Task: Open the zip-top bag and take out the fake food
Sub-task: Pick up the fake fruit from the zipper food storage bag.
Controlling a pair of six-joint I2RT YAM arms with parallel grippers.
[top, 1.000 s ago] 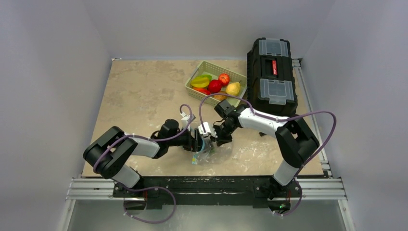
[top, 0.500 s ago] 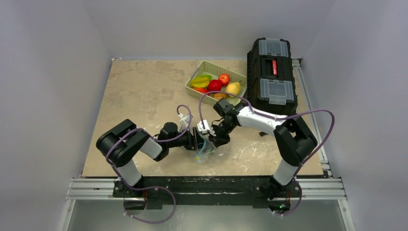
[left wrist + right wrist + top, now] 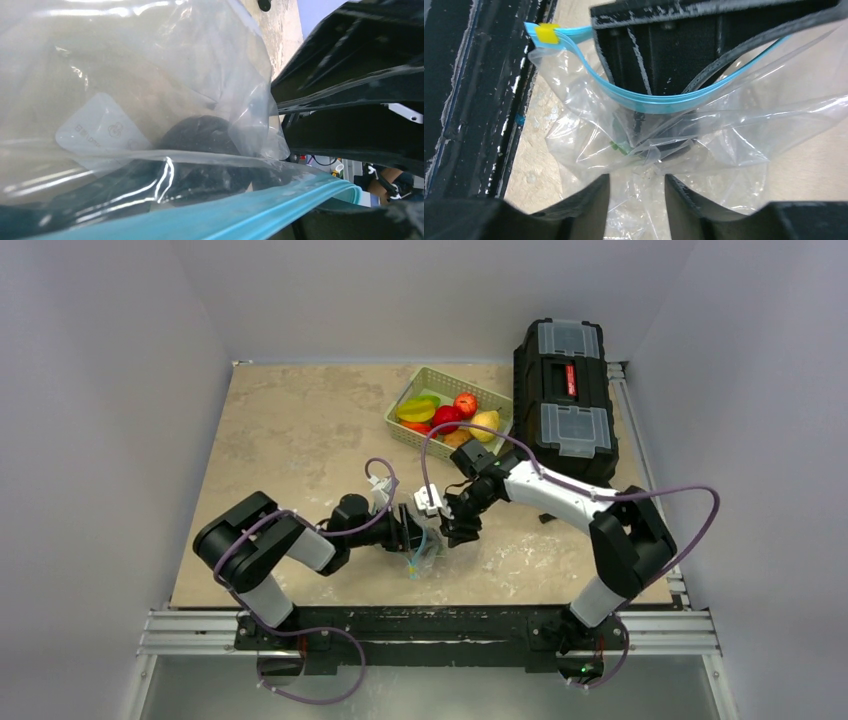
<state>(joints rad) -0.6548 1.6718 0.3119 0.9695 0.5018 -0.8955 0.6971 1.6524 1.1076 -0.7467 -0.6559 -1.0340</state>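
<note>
Our right end effector (image 3: 636, 186) gapes empty; the left end effector's (image 3: 411, 534) grip we cannot tell. Unsupported, the clear teal-edged zip-top bag (image 3: 709, 132) may slump shut.

Since a second ago the right gripper (image 3: 460, 528) has parted its fingers (image 3: 579, 210) from shut and backed off slightly, elbow swung outward. Left arm's elbow pulled in toward centre. The zip-top bag (image 3: 427, 556), earlier spread wider on the surface (image 3: 300, 430), is now bunched narrow by the left gripper (image 3: 408, 535).
</note>
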